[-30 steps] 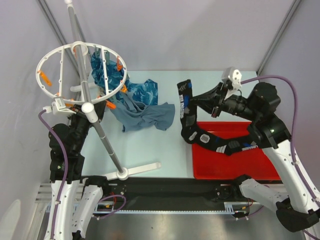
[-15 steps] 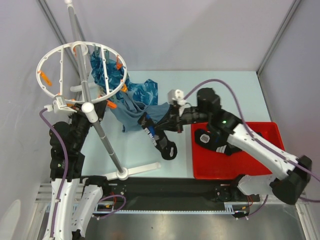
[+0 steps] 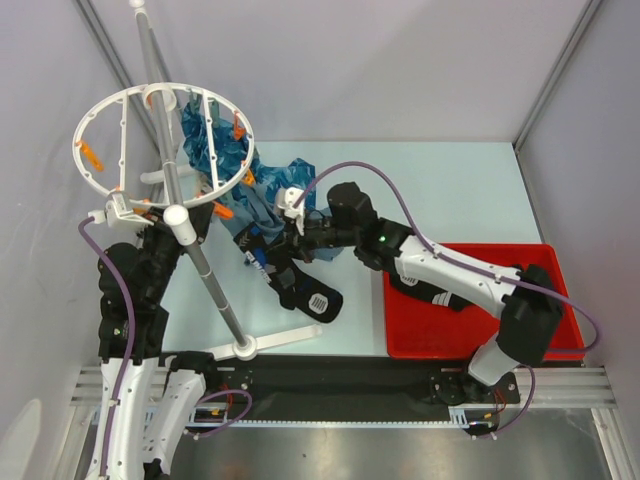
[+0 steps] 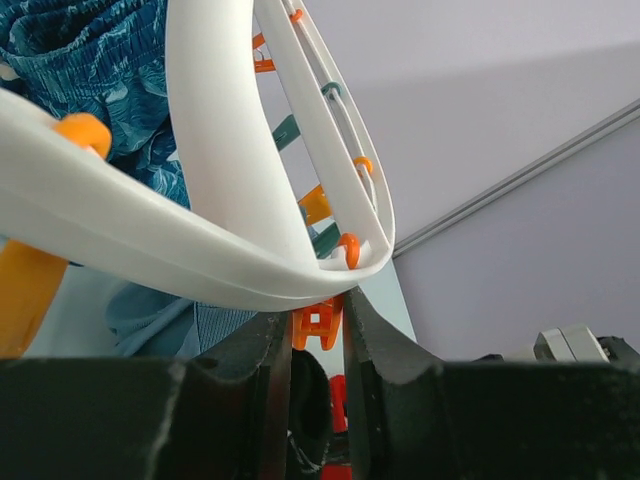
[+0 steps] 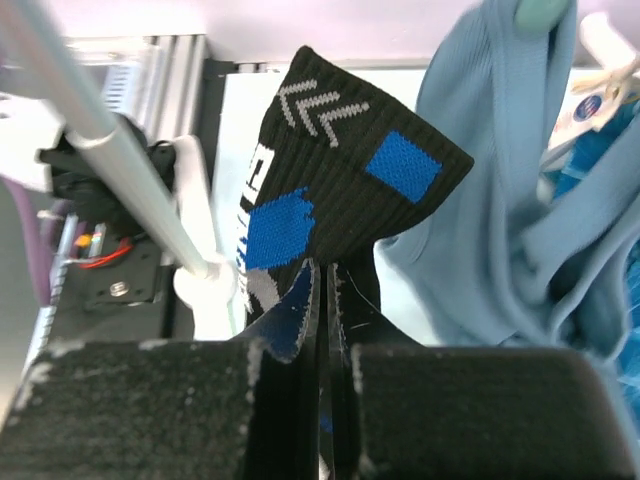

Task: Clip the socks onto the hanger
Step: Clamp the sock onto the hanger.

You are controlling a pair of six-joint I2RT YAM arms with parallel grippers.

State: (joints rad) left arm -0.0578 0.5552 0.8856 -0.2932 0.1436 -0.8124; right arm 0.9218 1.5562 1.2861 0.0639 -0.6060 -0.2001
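Black sock [image 3: 305, 290] hangs pinched in the closed right tool [image 5: 322, 275], now carried further left than half a second ago, close beneath the hanger [image 3: 78, 140]. Left tool [image 4: 315, 312] straddles an orange clip [image 4: 318, 328]; whether it squeezes, I cannot tell. Second sock [image 3: 432, 287] lies in the red tray [image 3: 540, 255].
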